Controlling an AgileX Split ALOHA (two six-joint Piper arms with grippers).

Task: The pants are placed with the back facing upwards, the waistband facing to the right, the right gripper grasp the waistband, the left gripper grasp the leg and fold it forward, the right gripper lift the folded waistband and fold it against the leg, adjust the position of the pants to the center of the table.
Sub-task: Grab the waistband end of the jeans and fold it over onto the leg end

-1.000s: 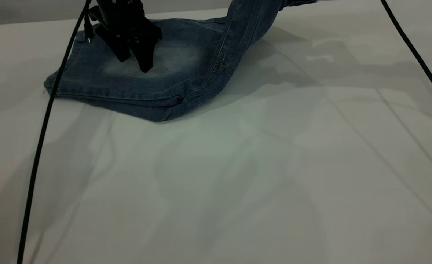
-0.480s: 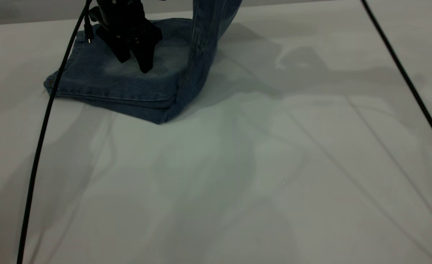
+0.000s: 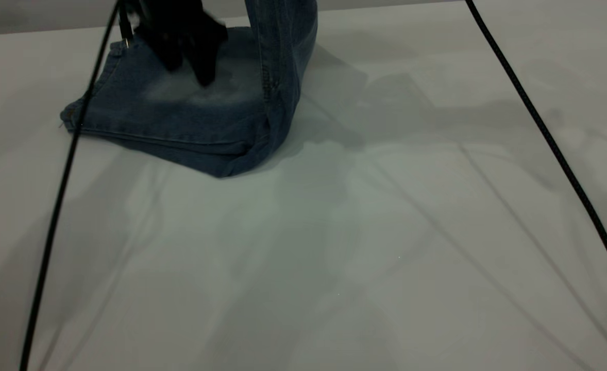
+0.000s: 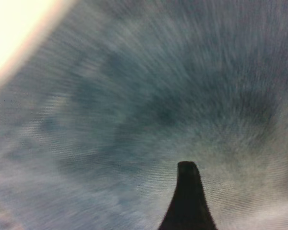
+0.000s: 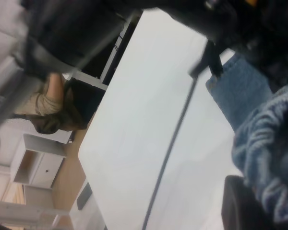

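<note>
The blue denim pants (image 3: 180, 118) lie folded at the table's far left. Their waistband end (image 3: 283, 46) is lifted and stands almost upright, running out of the exterior view's top. My left gripper (image 3: 190, 67) is over the folded legs, tips down on the cloth and spread open. The left wrist view is filled with denim (image 4: 134, 96) behind one black fingertip (image 4: 187, 191). My right gripper (image 5: 264, 201) is out of the exterior view. In its wrist view it is shut on bunched denim (image 5: 271, 143).
The white table (image 3: 334, 257) stretches wide in front of and to the right of the pants. Black cables hang on the left (image 3: 56, 206) and on the right (image 3: 551, 144). A person (image 5: 48, 105) and shelving show beyond the table's end.
The raised waistband end has swung left, from slanting off to the right to standing upright beside the left gripper. The right cable shifted left. The left gripper has begun to move.
</note>
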